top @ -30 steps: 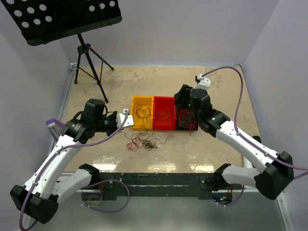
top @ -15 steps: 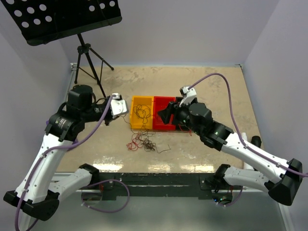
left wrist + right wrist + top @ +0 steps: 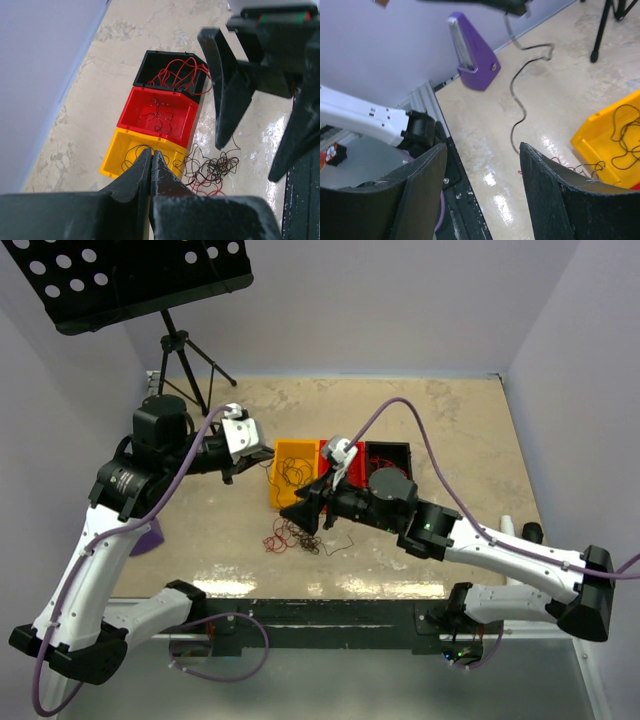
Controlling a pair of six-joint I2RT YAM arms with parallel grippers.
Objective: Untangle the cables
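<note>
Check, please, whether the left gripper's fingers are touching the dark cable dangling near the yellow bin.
Touching. In the right wrist view the dark cable dangles straight from the left gripper, whose fingers are shut on it.

three open bins sit touching in a row near the middle of the beige marbled surface: a yellow bin, a red bin and a black bin. a black music stand on a tripod stands at the far left corner. a purple metronome stands upright by the left edge.
</note>
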